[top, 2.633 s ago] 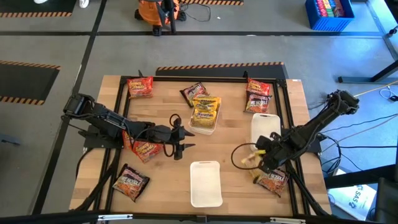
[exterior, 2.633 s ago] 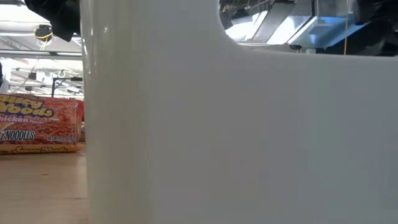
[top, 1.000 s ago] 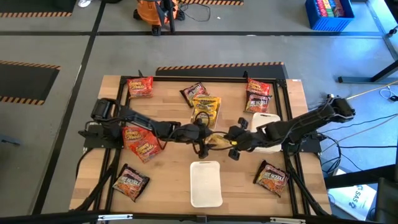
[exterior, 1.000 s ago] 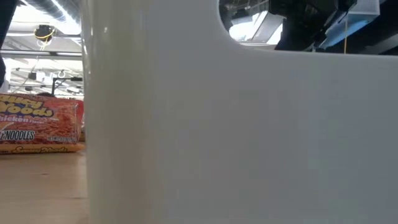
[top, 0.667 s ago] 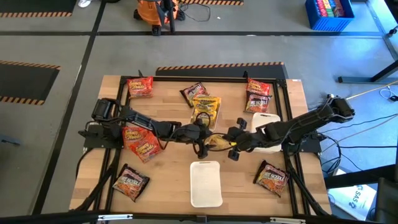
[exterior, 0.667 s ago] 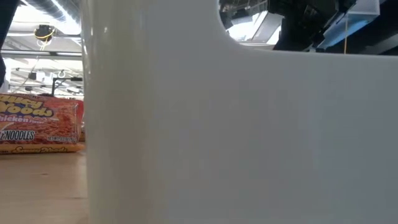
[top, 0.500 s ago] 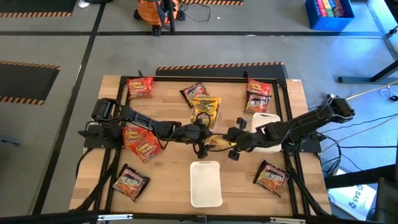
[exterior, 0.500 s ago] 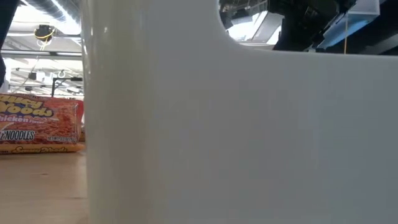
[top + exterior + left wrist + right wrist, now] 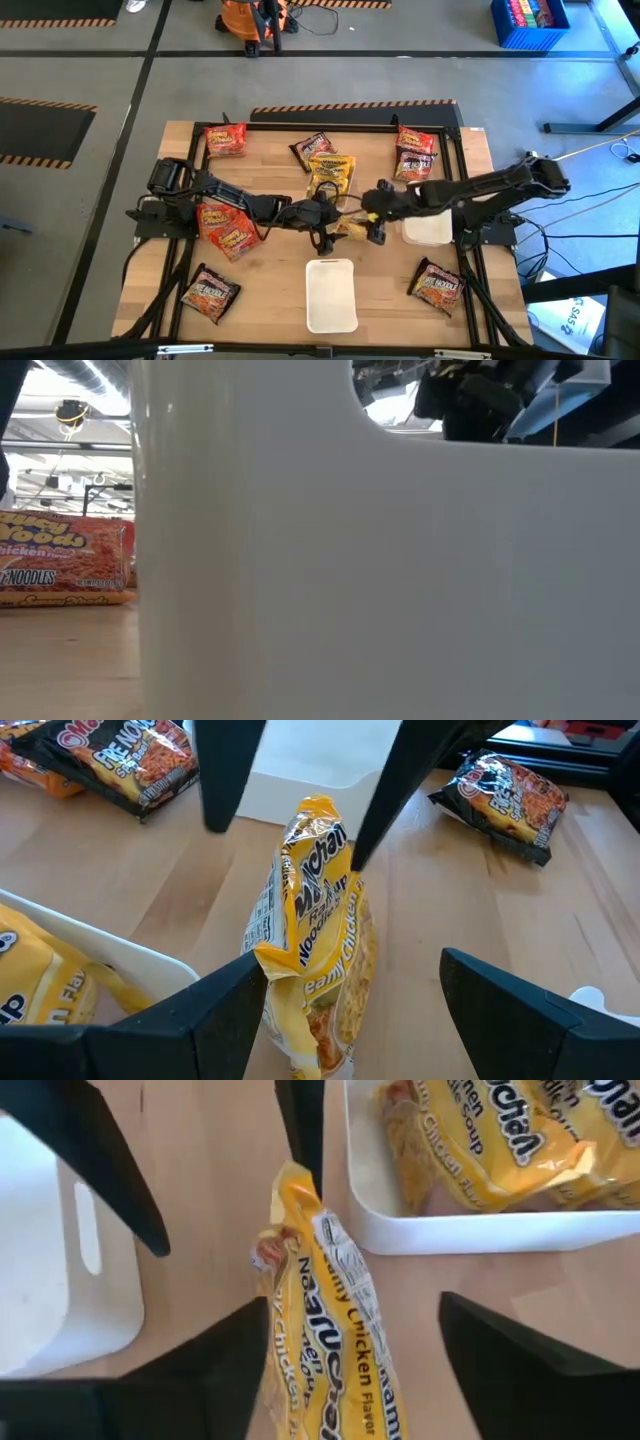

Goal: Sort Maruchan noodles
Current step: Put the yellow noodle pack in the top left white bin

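Straddling the packet: left gripper (image 9: 327,229) sits at the table's centre, its fingers spread wide on either side of a yellow Maruchan packet (image 9: 350,228), not clamped on it.
Facing it: right gripper (image 9: 373,215) reaches in from 3 o'clock, its claw released, fingers apart around the same packet's other end.
Yellow packet: lies crumpled on the wooden table (image 9: 270,290) between the two grippers, just at the 6 o'clock side of the filled tray.
Left wrist view: the packet (image 9: 310,920) stands on edge between that gripper's own fingers (image 9: 235,1010); whether it touches one of them cannot be told.
Right wrist view: the packet (image 9: 320,1310) lies between the spread fingers (image 9: 520,1370), with the filled tray's wall (image 9: 480,1230) just beyond.
Filled tray: white tray (image 9: 325,211) toward 12 o'clock of centre, holding yellow packets (image 9: 332,172).
Other trays: an empty white tray (image 9: 331,295) at 6 o'clock; another white tray (image 9: 430,232) at 3 o'clock, partly under the right arm.
Red packets: at 11 o'clock (image 9: 225,140), 1 o'clock (image 9: 415,137) and 9 o'clock (image 9: 228,235).
Dark packets: near 12 o'clock (image 9: 313,150), 2 o'clock (image 9: 413,165), 7 o'clock (image 9: 210,292) and 5 o'clock (image 9: 437,285).
Low view: a white tray wall (image 9: 400,580) fills most of it, with a red packet (image 9: 60,560) beside it.
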Available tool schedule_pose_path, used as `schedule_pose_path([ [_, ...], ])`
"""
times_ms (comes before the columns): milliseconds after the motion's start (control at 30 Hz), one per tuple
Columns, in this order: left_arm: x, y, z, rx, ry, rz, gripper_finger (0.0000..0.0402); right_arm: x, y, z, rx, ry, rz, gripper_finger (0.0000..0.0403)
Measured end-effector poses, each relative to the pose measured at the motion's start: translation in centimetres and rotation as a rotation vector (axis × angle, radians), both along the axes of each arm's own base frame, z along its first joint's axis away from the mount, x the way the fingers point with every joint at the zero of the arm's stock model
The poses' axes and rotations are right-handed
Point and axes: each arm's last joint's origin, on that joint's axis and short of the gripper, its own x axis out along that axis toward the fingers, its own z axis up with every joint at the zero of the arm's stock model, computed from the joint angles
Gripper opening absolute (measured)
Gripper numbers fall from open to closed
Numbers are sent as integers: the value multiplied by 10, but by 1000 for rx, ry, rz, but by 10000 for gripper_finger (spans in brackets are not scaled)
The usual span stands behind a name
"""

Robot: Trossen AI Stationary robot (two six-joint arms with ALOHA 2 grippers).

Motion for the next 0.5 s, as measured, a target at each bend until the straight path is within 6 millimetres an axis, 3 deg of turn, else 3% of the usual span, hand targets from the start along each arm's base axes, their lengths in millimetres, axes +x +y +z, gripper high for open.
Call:
schedule_pose_path([
  [200,0,0,0,0,1,0,288,7,-16,-12,111,48,56,315],
  [500,-1,0,-2,7,22,8,288,25,-20,-46,196,132,132,291],
])
